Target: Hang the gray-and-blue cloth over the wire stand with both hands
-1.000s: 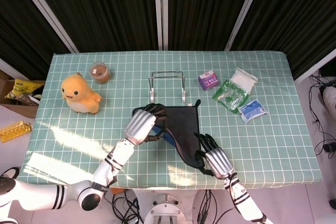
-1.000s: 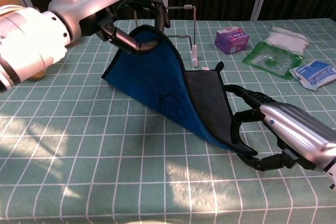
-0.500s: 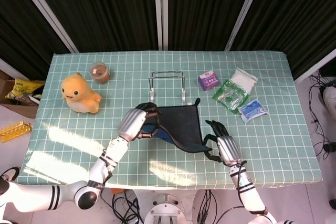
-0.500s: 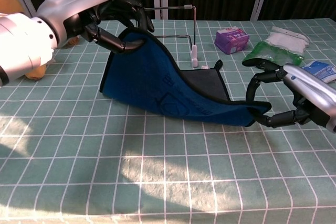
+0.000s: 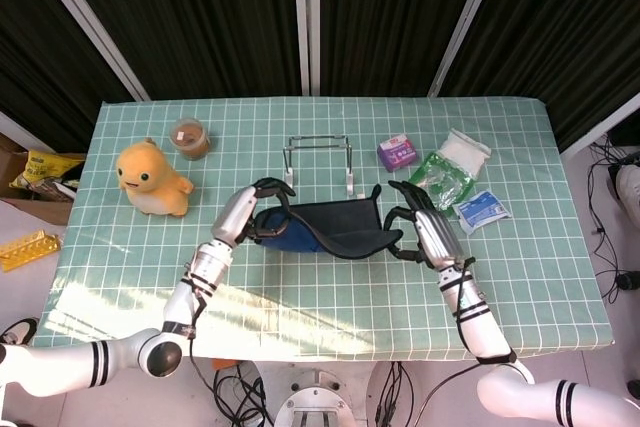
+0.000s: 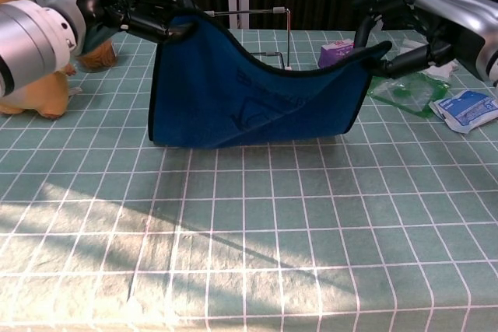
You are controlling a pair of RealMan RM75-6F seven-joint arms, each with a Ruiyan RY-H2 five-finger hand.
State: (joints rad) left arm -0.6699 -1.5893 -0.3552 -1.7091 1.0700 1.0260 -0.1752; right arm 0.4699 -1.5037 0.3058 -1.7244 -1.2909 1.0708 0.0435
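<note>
**Cloth lifted between both hands, in front of the stand: handling notes**

The gray-and-blue cloth [image 6: 257, 99] hangs off the surface [image 6: 249, 231], stretched between your two hands. The left hand [image 6: 144, 9] has its fingers curled over one upper corner; the right hand [image 6: 405, 25] pinches the opposite upper corner. The top edge sags in a curve between the two grips, and the bottom hem sits close to the surface. I cannot tell whether it touches.

The wire stand [image 5: 318, 162] sits just behind the cloth, near its middle, and is not yet covered.

Judgement on handling: the fabric is soft and light, with no stiffness of its own. It droops wherever it is unsupported. It does not look fragile. It may slide on thin wire if one side hangs longer.

Grip advice: keep hold of the two top corners. Keep your hands apart so the edge stays taut enough to clear the top bar. Aim for roughly equal cloth on each side.
</note>
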